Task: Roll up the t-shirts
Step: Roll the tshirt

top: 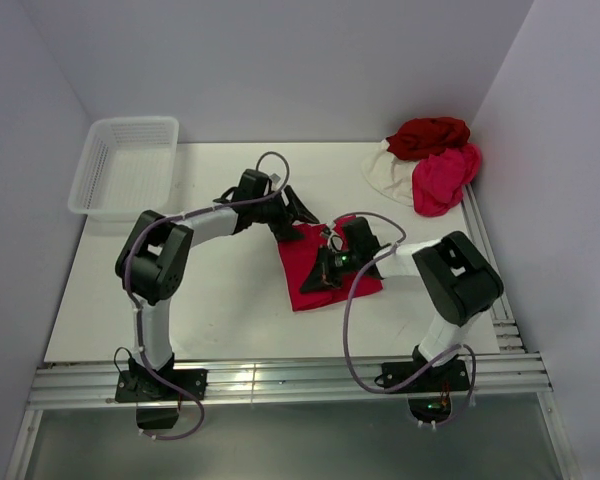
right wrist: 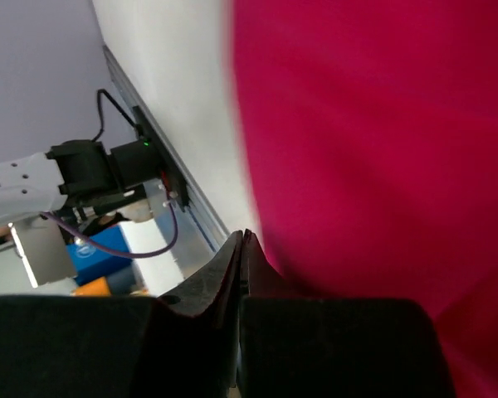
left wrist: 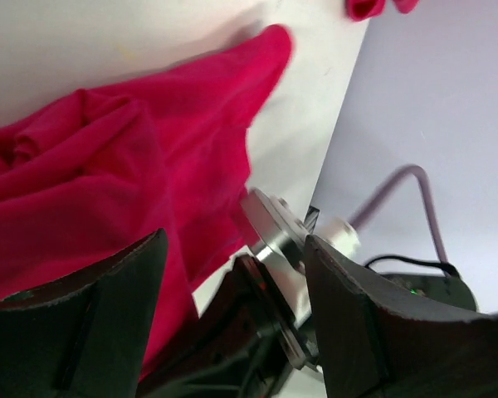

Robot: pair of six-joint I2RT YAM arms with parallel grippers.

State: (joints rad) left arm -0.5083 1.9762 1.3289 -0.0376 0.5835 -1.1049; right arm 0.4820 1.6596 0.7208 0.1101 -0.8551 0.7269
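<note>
Crimson t-shirt (top: pixel 298 268) — soft wrinkled knit, folded to a rough rectangle — lies mid-worktop (top: pixel 230 300). Left gripper (top: pixel 298 212) released, jaws wide, blunt black fingers (left wrist: pixel 108 307) just over the shirt's far edge. Right gripper (right wrist: pixel 242 242) clenched tight at the shirt's edge; cannot tell if cloth is pinched. Other t-shirts (top: pixel 435 160), dark red, pink, cream, heaped in far right corner. White mesh basket (top: pixel 85 190) far left.

Crimson t-shirt (top: pixel 300 282) centre; dark red shirt (top: pixel 428 135), pink shirt (top: pixel 442 180), cream shirt (top: pixel 384 172) upper right; white basket (top: pixel 123 185); white counter (top: pixel 230 300).
</note>
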